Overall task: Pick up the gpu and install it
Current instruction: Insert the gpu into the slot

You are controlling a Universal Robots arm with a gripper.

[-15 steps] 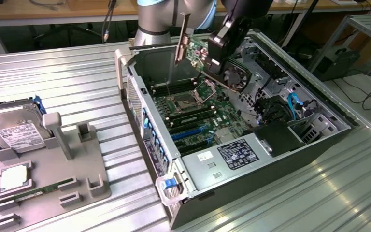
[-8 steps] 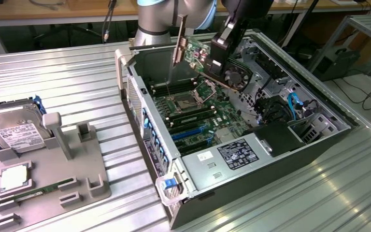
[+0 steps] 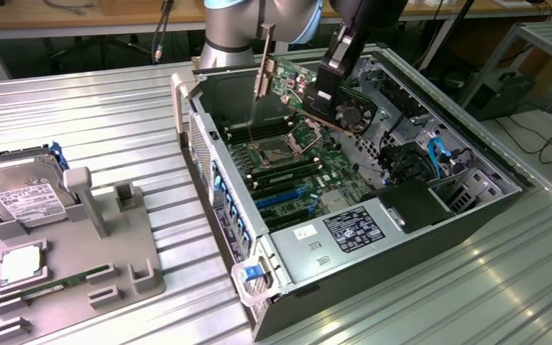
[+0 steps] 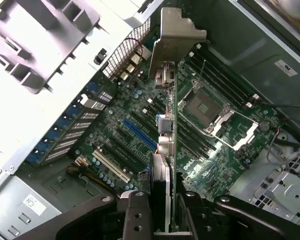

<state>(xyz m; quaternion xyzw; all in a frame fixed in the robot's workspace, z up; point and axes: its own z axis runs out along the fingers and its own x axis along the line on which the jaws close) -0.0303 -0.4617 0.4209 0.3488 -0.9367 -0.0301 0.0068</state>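
The letters DELL are printed in white on the motherboard, near the processor socket. A black label and a white label are fixed on the silver housing inside the case, but their print cannot be read. The hard drive label cannot be read either.

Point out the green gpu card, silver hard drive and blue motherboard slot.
green gpu card [image 3: 290,79]: exterior view, green board.
silver hard drive [image 3: 25,195]: exterior view, white label.
blue motherboard slot [image 4: 139,134]: wrist view, slot's middle.
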